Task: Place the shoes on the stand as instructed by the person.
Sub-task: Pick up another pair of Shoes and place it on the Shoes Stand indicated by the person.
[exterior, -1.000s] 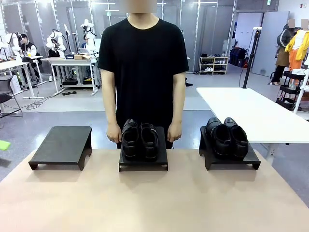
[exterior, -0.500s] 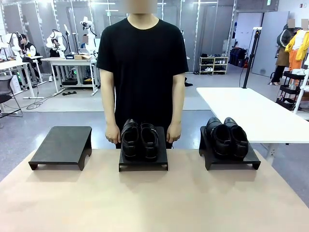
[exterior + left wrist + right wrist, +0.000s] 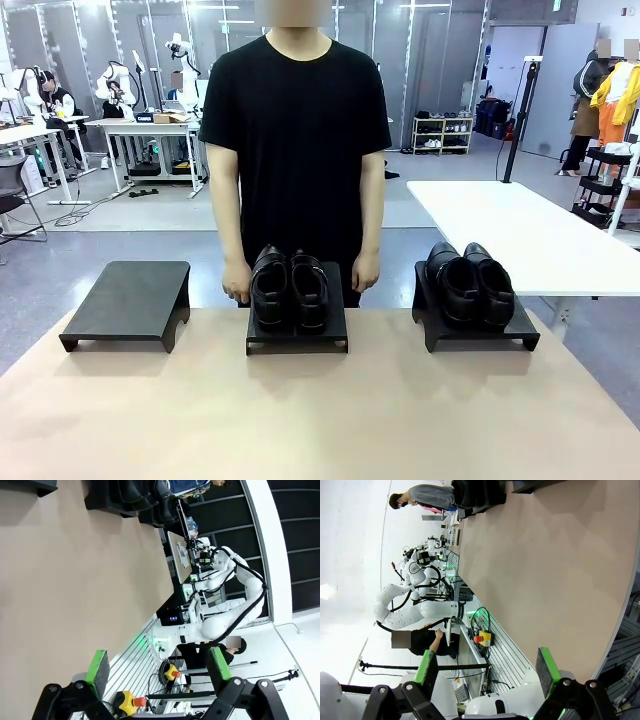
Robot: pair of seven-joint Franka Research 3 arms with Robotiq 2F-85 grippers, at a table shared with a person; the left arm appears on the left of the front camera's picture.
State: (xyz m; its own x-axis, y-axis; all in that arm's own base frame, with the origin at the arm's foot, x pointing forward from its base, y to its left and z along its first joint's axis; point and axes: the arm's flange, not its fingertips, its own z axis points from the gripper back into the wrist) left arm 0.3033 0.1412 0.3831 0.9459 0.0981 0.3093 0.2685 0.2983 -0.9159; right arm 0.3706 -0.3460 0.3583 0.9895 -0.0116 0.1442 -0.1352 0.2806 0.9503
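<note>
Item: table (image 3: 320, 400), tan top, bearing three low black stands along its far edge.

Left stand (image 3: 130, 300): bare, nothing set on it.

Middle stand (image 3: 297, 320): one pair of glossy black shoes (image 3: 289, 288) is carried, side by side, heels toward the robot's side.

Right stand (image 3: 475, 315): the second pair of shoes (image 3: 469, 283) is carried, likewise side by side (which pair bears the buckle strap cannot be told).

The person (image 3: 297, 150): stood just behind the middle stand, arms hung down, a hand (image 3: 237, 278) at each side of it; no pointing gesture is being made.

Left gripper (image 3: 160, 672): fingers spread wide, nothing held, kept over the near table edge, well apart from the stands.

Right gripper (image 3: 487, 672): fingers likewise spread, nothing held, well apart from the shoes.

Progress: judged not yet begun by the arms. Both pairs are already on stands; an instruction naming a pair and a stand is apparently awaited, the bare left stand being the likely destination.
</note>
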